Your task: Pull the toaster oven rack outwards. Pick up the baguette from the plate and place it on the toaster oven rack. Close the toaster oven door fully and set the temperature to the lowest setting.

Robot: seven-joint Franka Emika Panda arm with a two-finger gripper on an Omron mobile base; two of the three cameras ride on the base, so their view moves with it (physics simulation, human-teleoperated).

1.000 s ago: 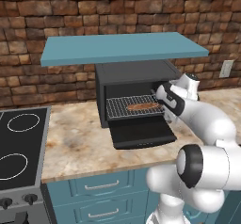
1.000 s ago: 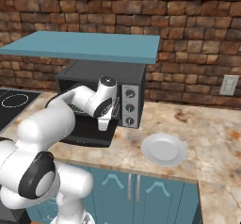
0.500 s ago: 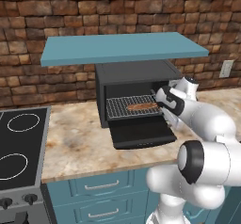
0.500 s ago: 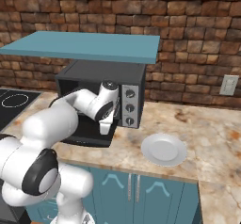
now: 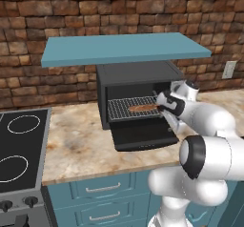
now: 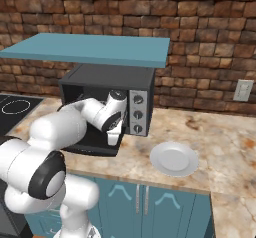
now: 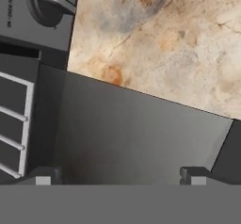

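The black toaster oven (image 5: 133, 76) stands under the teal shelf with its door (image 5: 143, 136) dropped flat. Its silver wire rack (image 5: 121, 110) is drawn out over the door, and the golden-brown baguette (image 5: 143, 108) lies on it. My gripper (image 5: 170, 124) hangs fingers-down at the right end of the rack, just above the door's right edge. It is open with nothing between the fingers. In the hand view the fingertips (image 7: 43, 179) straddle the dark door (image 7: 132, 133), with the rack (image 7: 14, 124) at left and a knob (image 7: 47, 4) above. The white plate (image 6: 174, 158) is bare.
Three knobs (image 6: 137, 114) run down the oven's silver side panel. A black stovetop (image 5: 19, 147) sits at the left of the counter. The teal shelf (image 5: 124, 47) overhangs the oven. A wall outlet (image 6: 243, 89) is at the right. Speckled counter (image 6: 225, 147) spreads around the plate.
My hand has sunk a little toward the right edge of the open door. The gripper has stayed open, and the baguette and rack have not moved.
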